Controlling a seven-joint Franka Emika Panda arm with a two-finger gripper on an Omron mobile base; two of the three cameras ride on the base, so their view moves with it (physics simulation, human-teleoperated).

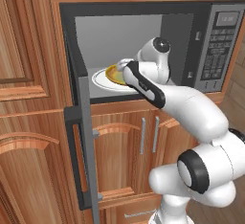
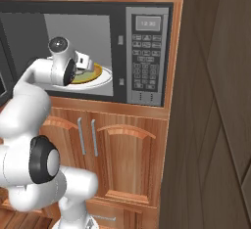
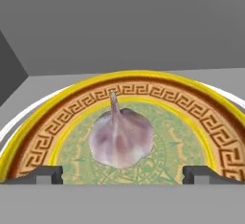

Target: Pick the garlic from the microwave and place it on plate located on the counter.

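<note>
One smooth pinkish garlic (image 3: 121, 139) bulb, pointed stem, on yellow-rimmed patterned dish (image 3: 43, 137), gripper (image 3: 122, 175) spread wide, grey microwave (image 3: 119, 27) cavity

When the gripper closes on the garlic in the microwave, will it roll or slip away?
The garlic is a rounded bulb, so it may roll if nudged from one side. Its lobed sides probably give the fingers some hold. It lies on the flat middle of the yellow-rimmed dish, so it looks steady until touched.
</note>
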